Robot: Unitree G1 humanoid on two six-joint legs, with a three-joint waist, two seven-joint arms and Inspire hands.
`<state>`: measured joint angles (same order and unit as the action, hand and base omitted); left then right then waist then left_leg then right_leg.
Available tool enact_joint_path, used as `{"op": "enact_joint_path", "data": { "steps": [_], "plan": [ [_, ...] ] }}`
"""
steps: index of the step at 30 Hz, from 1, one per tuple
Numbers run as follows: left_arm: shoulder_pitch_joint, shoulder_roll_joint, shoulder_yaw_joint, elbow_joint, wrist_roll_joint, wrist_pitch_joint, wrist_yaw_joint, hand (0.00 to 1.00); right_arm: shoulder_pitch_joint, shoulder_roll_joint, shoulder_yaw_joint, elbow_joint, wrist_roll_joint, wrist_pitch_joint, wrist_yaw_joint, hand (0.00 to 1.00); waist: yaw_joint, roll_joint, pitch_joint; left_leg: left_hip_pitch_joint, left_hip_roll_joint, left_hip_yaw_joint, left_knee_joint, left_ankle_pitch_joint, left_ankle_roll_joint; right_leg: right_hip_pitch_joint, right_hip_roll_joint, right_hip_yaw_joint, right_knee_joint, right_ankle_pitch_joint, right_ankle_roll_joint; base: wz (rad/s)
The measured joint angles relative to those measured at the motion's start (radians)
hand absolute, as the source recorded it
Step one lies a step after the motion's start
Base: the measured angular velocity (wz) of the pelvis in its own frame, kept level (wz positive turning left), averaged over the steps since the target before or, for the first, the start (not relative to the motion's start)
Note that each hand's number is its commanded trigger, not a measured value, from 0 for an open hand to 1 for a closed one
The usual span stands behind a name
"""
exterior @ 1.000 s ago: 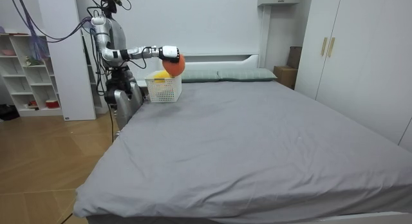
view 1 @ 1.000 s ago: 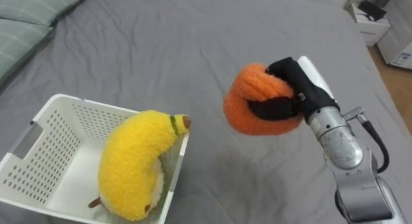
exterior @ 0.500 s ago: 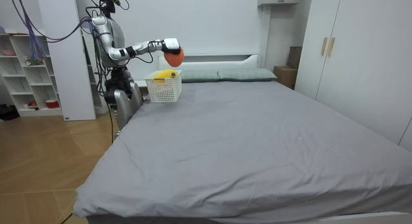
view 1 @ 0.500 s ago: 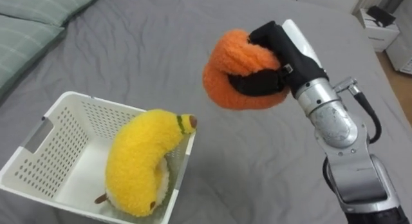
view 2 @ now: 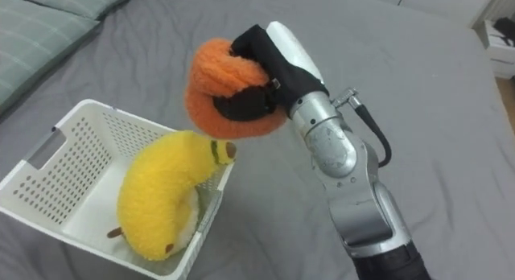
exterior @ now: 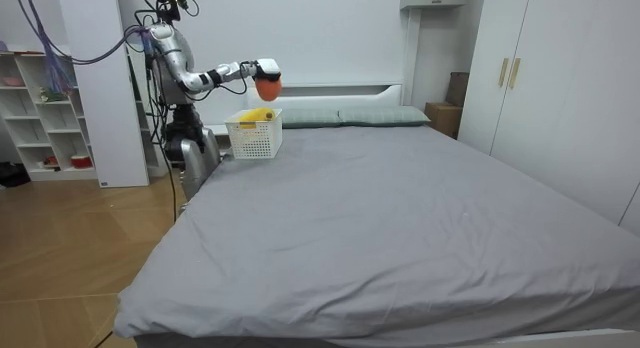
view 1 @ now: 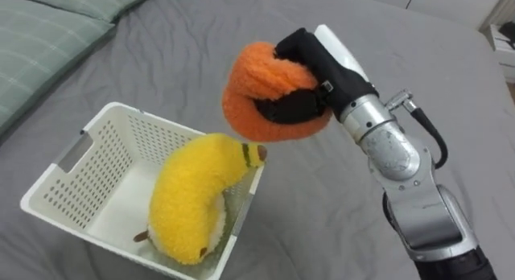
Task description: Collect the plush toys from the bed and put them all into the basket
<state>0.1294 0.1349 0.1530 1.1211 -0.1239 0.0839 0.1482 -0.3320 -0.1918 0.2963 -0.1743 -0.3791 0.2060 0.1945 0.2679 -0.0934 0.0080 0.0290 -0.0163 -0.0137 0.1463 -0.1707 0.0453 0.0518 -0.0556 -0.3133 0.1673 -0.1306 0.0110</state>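
Our right hand, curled round the orange plush toy, has swung from beside the basket to above its right rim — over the banana plush — ready, we judge, to drop.

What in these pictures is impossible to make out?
Eye views: the orange plush toy's full shape; the right hand's curled fingers cover part of it.
Eye views: the basket's floor under the banana plush, which hides it.
Room view: how the hand grips the toy, too small to tell.
Room view: what stands on the shelves, too small.
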Motion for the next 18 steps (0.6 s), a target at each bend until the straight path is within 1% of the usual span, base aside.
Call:
{"op": "enact_joint_path", "data": {
  "steps": [1, 2, 4, 5, 7, 8, 9, 10, 11, 12, 13, 14, 15, 16, 18],
  "plan": [
    [-0.005, 0.000, 0.001, -0.004, 0.005, 0.003, 0.000, 0.00, -0.002, 0.004, 0.000, 0.000, -0.002, 0.003, -0.004, 1.00, 0.011, -0.003, 0.0002, -0.008, -0.003, -0.015, 0.005, 0.000, 0.000, 0.000, -0.001, -0.020, -0.001, 0.000, 0.000, 0.28],
    [-0.009, -0.001, 0.001, -0.007, 0.006, 0.005, -0.001, 0.00, -0.002, 0.004, 0.001, 0.000, -0.002, 0.010, -0.006, 1.00, 0.019, -0.005, -0.0001, -0.012, -0.005, -0.020, 0.007, 0.001, 0.001, 0.000, -0.004, -0.028, -0.001, -0.001, 0.001, 0.31],
    [-0.019, -0.005, 0.001, -0.029, 0.007, 0.012, -0.003, 0.00, -0.002, 0.005, 0.011, 0.000, -0.008, 0.027, -0.006, 1.00, 0.042, -0.012, -0.0014, -0.028, -0.014, -0.047, 0.018, 0.002, 0.003, 0.000, -0.014, -0.061, -0.002, -0.004, 0.006, 0.32],
    [-0.023, -0.005, 0.001, -0.029, 0.007, 0.013, -0.003, 0.00, -0.002, 0.005, 0.014, 0.000, -0.011, 0.030, -0.006, 1.00, 0.047, -0.012, -0.0015, -0.033, -0.017, -0.054, 0.021, 0.003, 0.004, 0.000, -0.014, -0.069, -0.002, -0.005, 0.008, 0.37],
    [-0.028, -0.003, 0.011, -0.029, 0.007, 0.020, -0.003, 0.00, -0.003, 0.010, 0.026, 0.000, -0.017, 0.038, -0.006, 0.97, 0.069, -0.018, 0.0006, -0.044, -0.026, -0.080, 0.024, 0.008, 0.006, 0.000, -0.019, -0.094, -0.002, -0.006, 0.010, 0.32],
    [-0.029, -0.004, 0.013, -0.029, 0.007, 0.020, -0.003, 0.00, -0.003, 0.012, 0.029, 0.000, -0.017, 0.038, -0.006, 0.93, 0.072, -0.019, 0.0002, -0.046, -0.029, -0.086, 0.024, 0.010, 0.006, 0.001, -0.022, -0.101, -0.002, -0.007, 0.012, 0.29],
    [-0.030, -0.005, 0.019, -0.028, 0.007, 0.021, -0.003, 0.00, -0.003, 0.020, 0.033, 0.001, -0.017, 0.038, -0.006, 0.94, 0.077, -0.019, 0.0005, -0.050, -0.034, -0.098, 0.024, 0.014, 0.008, 0.002, -0.027, -0.106, -0.001, -0.008, 0.013, 0.28],
    [-0.030, -0.005, 0.026, -0.028, 0.007, 0.023, -0.003, 0.00, -0.006, 0.030, 0.035, 0.010, -0.017, 0.038, -0.009, 0.95, 0.090, -0.020, 0.0031, -0.053, -0.037, -0.104, 0.024, 0.018, 0.009, 0.002, -0.030, -0.111, -0.001, -0.008, 0.013, 0.23],
    [-0.030, -0.006, 0.032, -0.028, 0.007, 0.024, -0.003, 0.00, -0.010, 0.032, 0.037, 0.019, -0.017, 0.038, -0.009, 0.98, 0.096, -0.021, 0.0042, -0.054, -0.039, -0.107, 0.025, 0.019, 0.010, 0.002, -0.030, -0.112, -0.001, -0.008, 0.013, 0.26],
    [-0.029, -0.006, 0.042, -0.029, 0.007, 0.028, -0.002, 0.00, -0.026, 0.037, 0.045, 0.046, -0.016, 0.038, -0.009, 0.99, 0.098, -0.021, 0.0088, -0.058, -0.045, -0.124, 0.025, 0.022, 0.010, 0.006, -0.034, -0.122, -0.001, -0.010, 0.016, 0.35],
    [-0.030, -0.004, 0.042, -0.032, 0.007, 0.030, -0.001, 0.00, -0.041, 0.040, 0.051, 0.067, -0.016, 0.047, -0.009, 1.00, 0.099, -0.023, 0.0121, -0.064, -0.050, -0.139, 0.027, 0.026, 0.010, 0.006, -0.038, -0.135, -0.001, -0.010, 0.017, 0.40],
    [-0.030, -0.004, 0.042, -0.034, 0.007, 0.032, -0.001, 0.00, -0.047, 0.042, 0.055, 0.077, -0.016, 0.049, -0.009, 0.99, 0.099, -0.023, 0.0127, -0.071, -0.052, -0.145, 0.030, 0.026, 0.011, 0.005, -0.039, -0.137, -0.002, -0.011, 0.017, 0.41],
    [-0.030, -0.004, 0.042, -0.042, 0.007, 0.037, -0.001, 0.00, -0.057, 0.043, 0.063, 0.092, -0.016, 0.056, -0.008, 0.98, 0.100, -0.025, 0.0137, -0.081, -0.058, -0.161, 0.039, 0.027, 0.010, 0.004, -0.041, -0.142, -0.001, -0.012, 0.019, 0.40],
    [-0.030, -0.004, 0.042, -0.046, 0.007, 0.038, -0.001, 0.00, -0.059, 0.044, 0.069, 0.099, -0.016, 0.057, -0.007, 0.92, 0.104, -0.025, 0.0137, -0.090, -0.064, -0.176, 0.045, 0.029, 0.011, 0.004, -0.046, -0.155, -0.001, -0.015, 0.022, 0.40],
    [-0.031, -0.003, 0.042, -0.050, 0.007, 0.038, -0.001, 0.00, -0.060, 0.047, 0.075, 0.105, -0.016, 0.057, -0.007, 0.49, 0.117, -0.026, 0.0128, -0.096, -0.070, -0.193, 0.046, 0.036, 0.011, 0.005, -0.048, -0.164, 0.000, -0.015, 0.023, 0.33]
  ]
}}
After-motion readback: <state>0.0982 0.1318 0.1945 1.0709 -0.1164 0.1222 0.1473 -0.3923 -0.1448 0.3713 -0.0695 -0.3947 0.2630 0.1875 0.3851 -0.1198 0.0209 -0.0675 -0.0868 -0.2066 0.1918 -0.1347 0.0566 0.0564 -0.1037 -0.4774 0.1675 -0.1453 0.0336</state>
